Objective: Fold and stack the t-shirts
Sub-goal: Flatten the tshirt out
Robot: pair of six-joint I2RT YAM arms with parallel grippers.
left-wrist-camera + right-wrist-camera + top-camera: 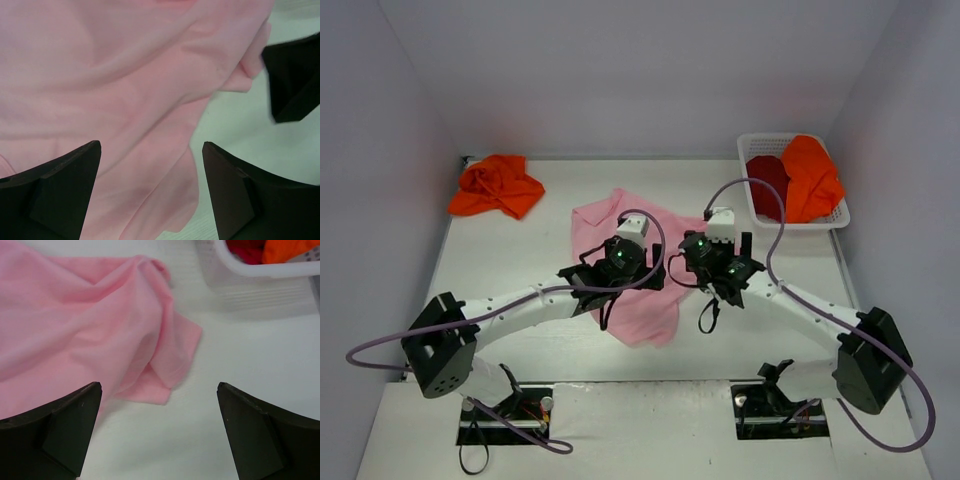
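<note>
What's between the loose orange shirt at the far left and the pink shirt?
Nothing: only bare table separates the orange shirt from the pink shirt, as the top view shows.

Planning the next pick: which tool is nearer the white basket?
Right. The right tool hovers just near-left of the basket; the left tool is farther left, over the pink t-shirt.
</note>
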